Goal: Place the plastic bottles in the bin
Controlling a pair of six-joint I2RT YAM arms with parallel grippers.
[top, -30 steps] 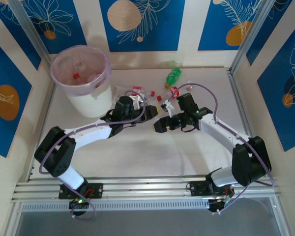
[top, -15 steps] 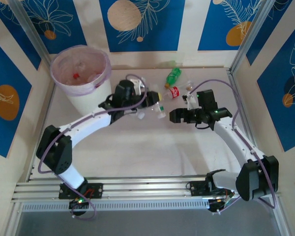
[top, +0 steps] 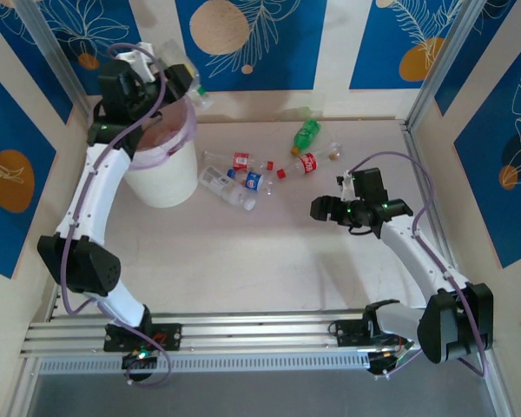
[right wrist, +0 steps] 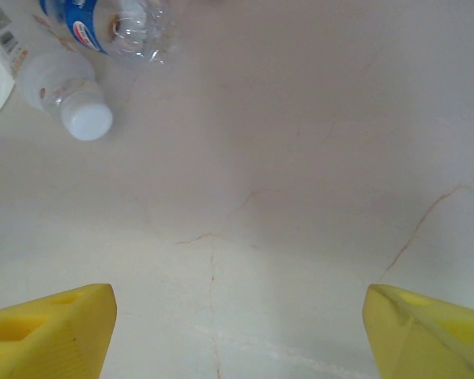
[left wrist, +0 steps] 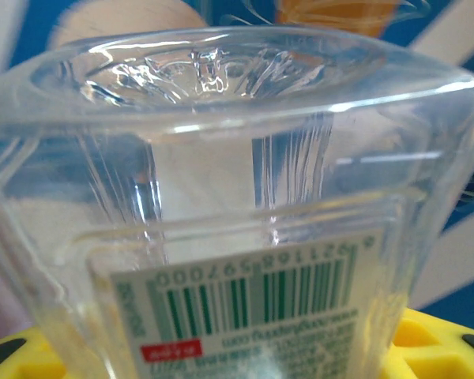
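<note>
**Table.** The pale table (top: 269, 261) carries the bin at its far-left corner and a loose group of bottles along its far-centre area.

**Bin.** The white bin (top: 167, 178) stands upright with a pink liner (top: 178, 139) folded over its rim.

**Left arm.** The left arm is raised, with the left gripper (top: 167, 80) above the far rim of the bin. The jaws are narrowed on a clear bottle (left wrist: 237, 197). In the left wrist view the bottle's ribbed base points toward the camera, and its white label with a green barcode sits between the yellow fingers (left wrist: 438, 347). The bottle is clear of the table.

**Right arm.** The right gripper (top: 319, 208) is low over a bare part of the table, right of centre. Its yellow fingers (right wrist: 51, 332) stand wide apart and hold nothing.

**Bottles on the table.**
- Green bottle (top: 306, 133): lying near the back wall.
- Red-label bottle (top: 304, 162): lying just in front of the green bottle.
- Second red-label bottle (top: 236, 160): lying right of the bin.
- Blue-label bottle (top: 250, 180): lying just in front of it.
- White-cap bottle (right wrist: 63, 95): lying beside the blue-label bottle, well apart from the right gripper.
</note>
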